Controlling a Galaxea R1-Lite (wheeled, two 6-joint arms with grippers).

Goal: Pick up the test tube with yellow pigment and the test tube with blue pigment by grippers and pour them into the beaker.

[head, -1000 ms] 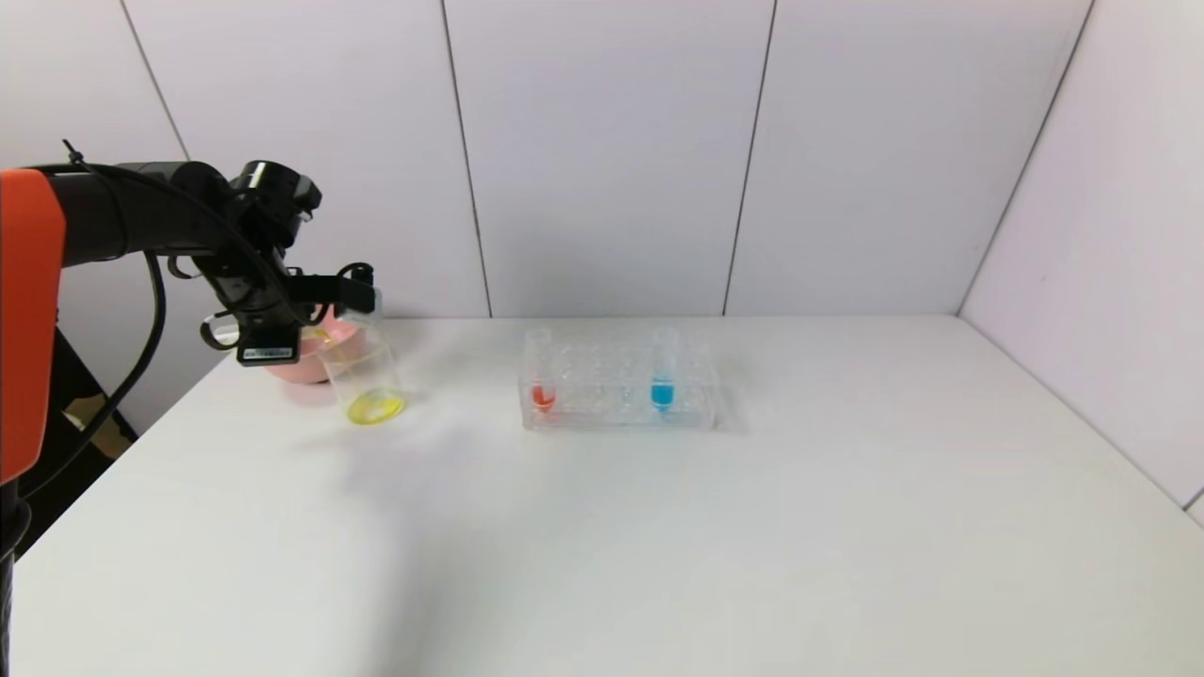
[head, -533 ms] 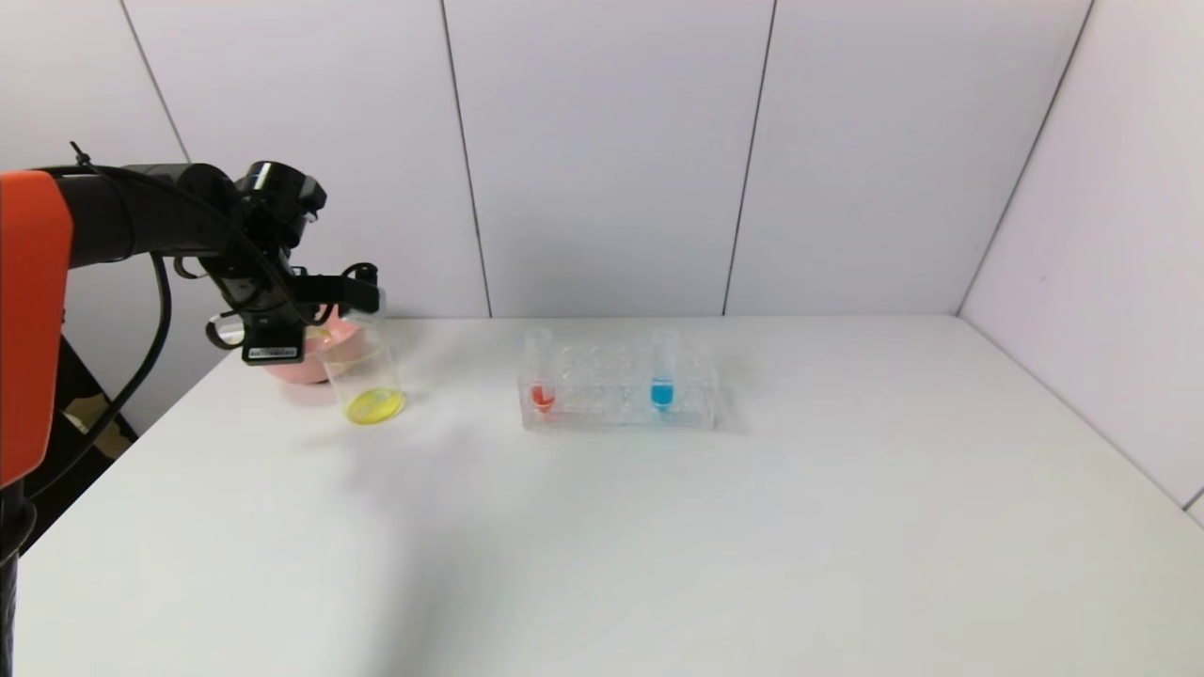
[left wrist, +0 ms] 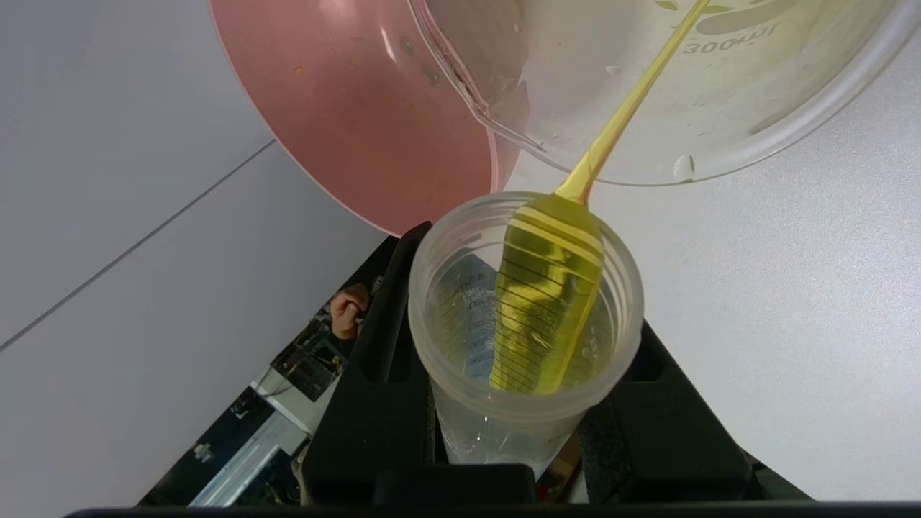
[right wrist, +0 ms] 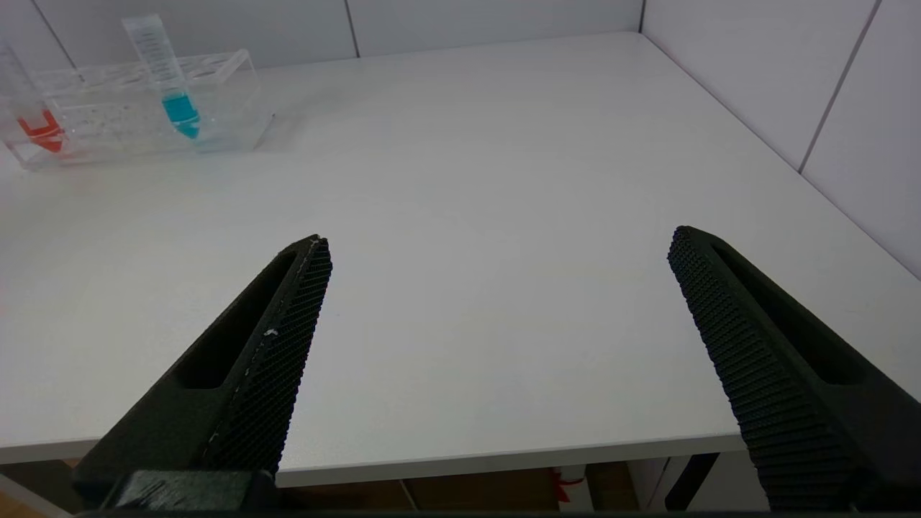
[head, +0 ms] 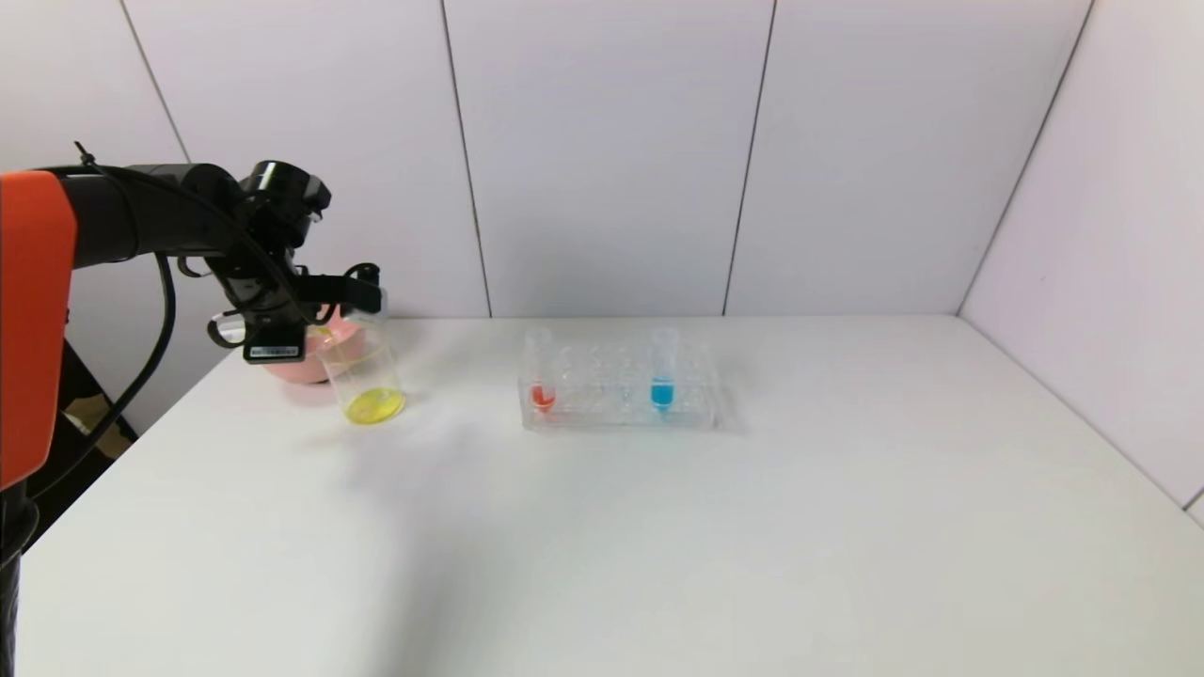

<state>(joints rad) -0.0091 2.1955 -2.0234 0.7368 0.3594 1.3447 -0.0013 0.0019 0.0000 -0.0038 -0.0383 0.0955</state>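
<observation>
The worktop (head: 658, 527) is white, walled at the back and along the robot's right; its near edge shows under the right gripper (right wrist: 496, 302) in the right wrist view, and its left edge runs beside the pink bowl (head: 287, 362). Most of the surface is bare: a wide open stretch lies in front of the rack (head: 618, 385) and from the rack to the right wall. All the things sit in the far half, the bowl and beaker (head: 367, 371) crowded at the far left corner, the rack well apart from them near the middle.

The left gripper (head: 362, 291) hangs above the beaker's rim, its fingers (left wrist: 374, 316) clamped on either side of the yellow tube (left wrist: 525, 316). The tube is tipped over, its open mouth toward the beaker, and a thin yellow stream (left wrist: 633, 101) runs from its lip down into the glass. Yellow liquid pools in the beaker's bottom (head: 374, 406). The bowl stands just behind the beaker, touching or nearly so; I cannot tell which.

The blue tube (head: 663, 371) stands upright in the rack's right part, the red tube (head: 540, 371) upright at its left end.

The right gripper is low at the near edge, well away from the rack, fingers (right wrist: 280, 338) spread wide with nothing between them
</observation>
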